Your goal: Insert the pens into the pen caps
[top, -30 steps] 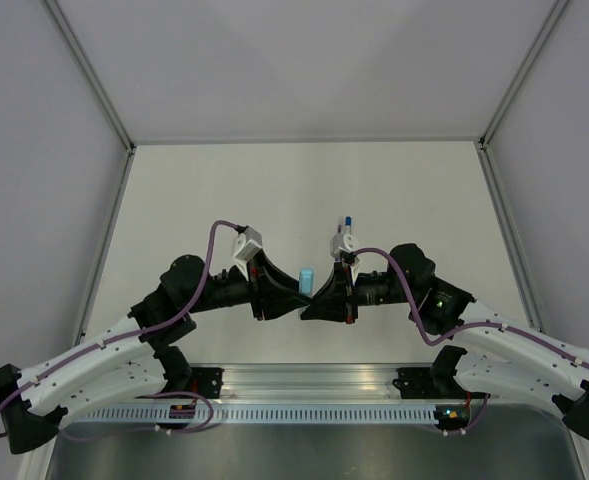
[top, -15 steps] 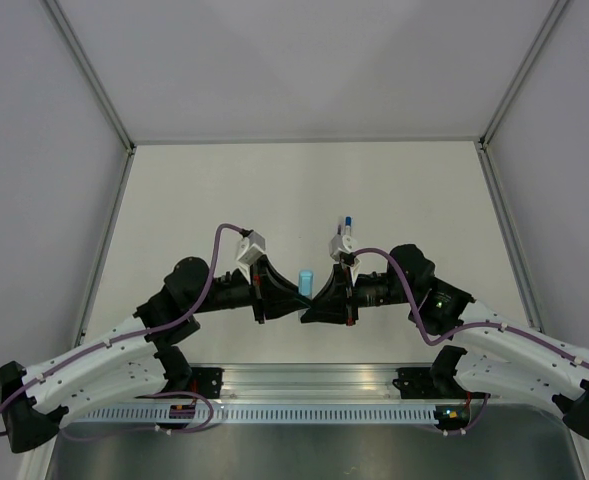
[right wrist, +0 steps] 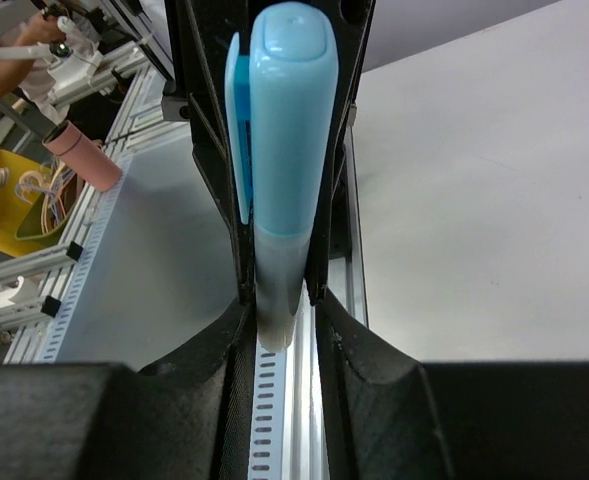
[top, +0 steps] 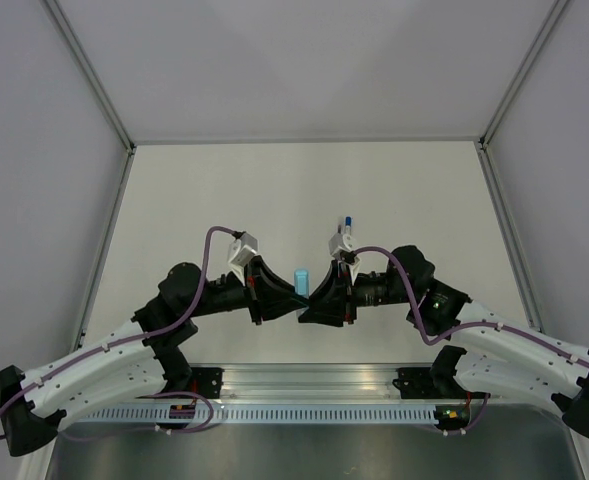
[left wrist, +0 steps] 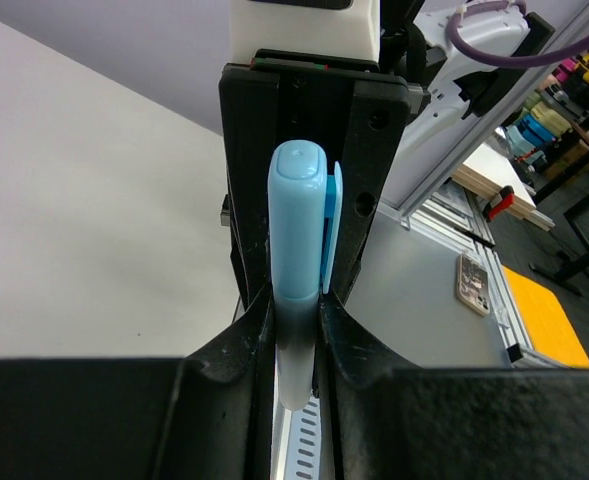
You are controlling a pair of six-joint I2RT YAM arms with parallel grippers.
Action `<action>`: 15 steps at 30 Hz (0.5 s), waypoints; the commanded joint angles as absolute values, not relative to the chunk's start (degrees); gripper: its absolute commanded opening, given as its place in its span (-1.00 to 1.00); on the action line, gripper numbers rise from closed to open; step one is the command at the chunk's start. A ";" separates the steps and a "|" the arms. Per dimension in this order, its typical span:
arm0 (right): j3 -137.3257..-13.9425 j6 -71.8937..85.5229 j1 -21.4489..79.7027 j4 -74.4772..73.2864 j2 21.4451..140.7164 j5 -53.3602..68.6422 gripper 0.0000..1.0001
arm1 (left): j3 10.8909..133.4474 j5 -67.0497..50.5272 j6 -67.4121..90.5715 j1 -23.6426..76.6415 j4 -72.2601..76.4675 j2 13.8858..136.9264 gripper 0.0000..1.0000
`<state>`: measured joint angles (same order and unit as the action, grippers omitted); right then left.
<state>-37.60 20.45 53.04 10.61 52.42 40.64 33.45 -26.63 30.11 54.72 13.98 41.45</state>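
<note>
A stubby pale light-blue plastic pen cap [top: 301, 279], with a flat clip down one side, stands upright between the two arms where their tips meet, over the near part of the white bench [top: 274, 190]. It is seated on a pale, whitish pen barrel [left wrist: 294, 375] whose lower end sticks out beneath it. The left tool [left wrist: 294, 325] is closed narrowly on that barrel. Its black fingers [left wrist: 249, 335] press it from both sides just under the cap's rim, so it grips the pen. The right tool [right wrist: 279, 315] comes in from the opposite side and its fingers [right wrist: 344, 340] flank the same barrel closely. They do not pinch it but stand a hair clear. Farther out on the bench, just beyond the right wrist's white camera block [top: 338, 243], lies what seems to be a thin blue-and-white stick [top: 347, 220], too small to make out well.
</note>
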 commanded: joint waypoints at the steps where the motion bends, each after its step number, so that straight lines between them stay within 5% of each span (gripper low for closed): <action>1: -36.21 22.41 53.09 18.01 52.82 39.82 -0.32 | 32.35 -24.88 32.61 54.84 19.07 39.29 -0.95; 15: -32.61 27.77 53.09 30.58 54.58 40.60 -0.32 | 30.32 -21.01 32.87 54.84 21.01 38.50 -0.95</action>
<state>-32.88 26.24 53.04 24.16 54.00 39.64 30.52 -22.55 31.68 54.72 17.37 38.52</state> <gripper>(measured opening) 0.342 0.226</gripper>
